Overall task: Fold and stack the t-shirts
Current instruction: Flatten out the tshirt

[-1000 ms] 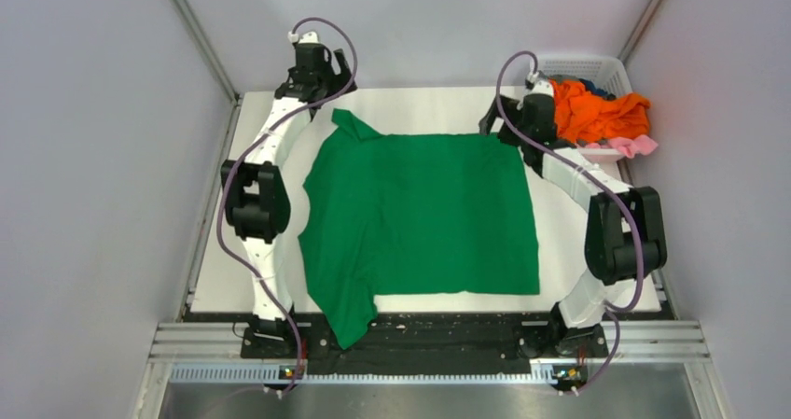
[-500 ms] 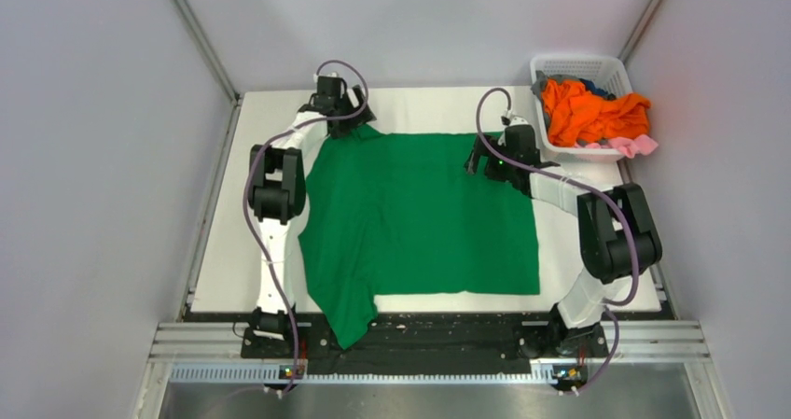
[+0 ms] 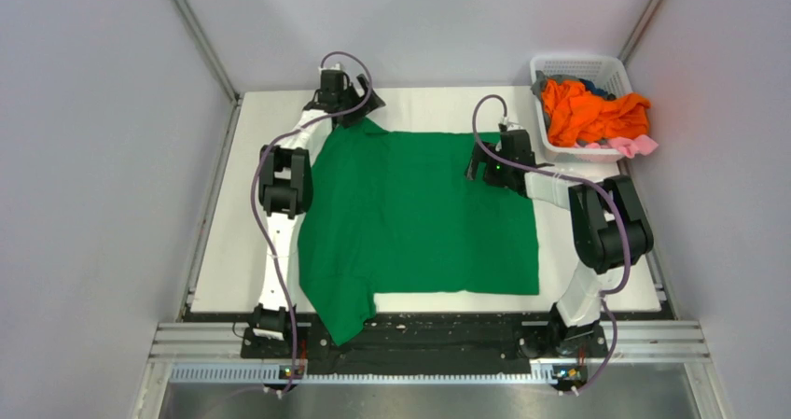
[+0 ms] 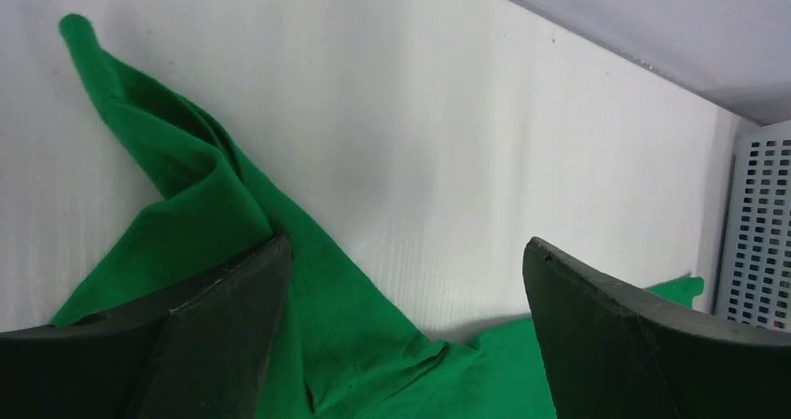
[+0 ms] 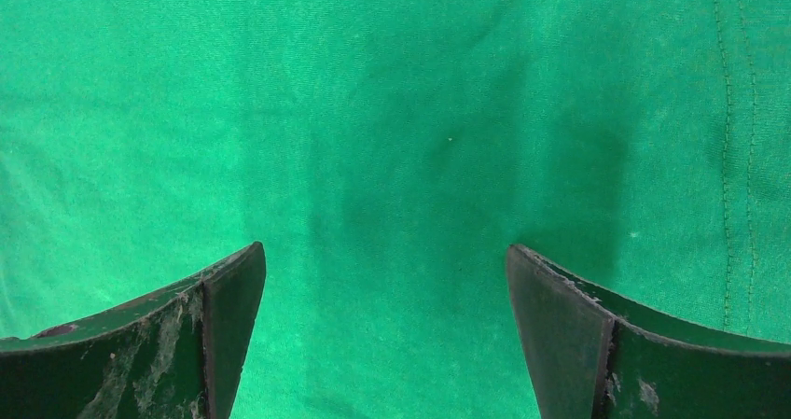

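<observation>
A bright green t-shirt (image 3: 420,214) lies spread flat across the table, one sleeve hanging over the near edge. My left gripper (image 3: 362,109) is open at the shirt's far-left sleeve. In the left wrist view the rumpled green sleeve (image 4: 187,186) lies by the left finger, and my left gripper (image 4: 408,244) holds nothing. My right gripper (image 3: 479,165) hangs open just over the shirt's far-right part. In the right wrist view flat green cloth (image 5: 392,111) fills the frame under my right gripper (image 5: 384,249). An orange t-shirt (image 3: 592,111) is heaped in the basket with a pink one (image 3: 636,145).
The white lattice basket (image 3: 576,64) stands at the far right corner, and it also shows as a basket wall (image 4: 760,223) at the right of the left wrist view. Bare white table (image 3: 238,204) borders the shirt. Grey walls enclose the table on three sides.
The left gripper swung right and came down at the far-left sleeve. The right gripper left the basket side and came down over the shirt's far-right part. Both stayed open.
</observation>
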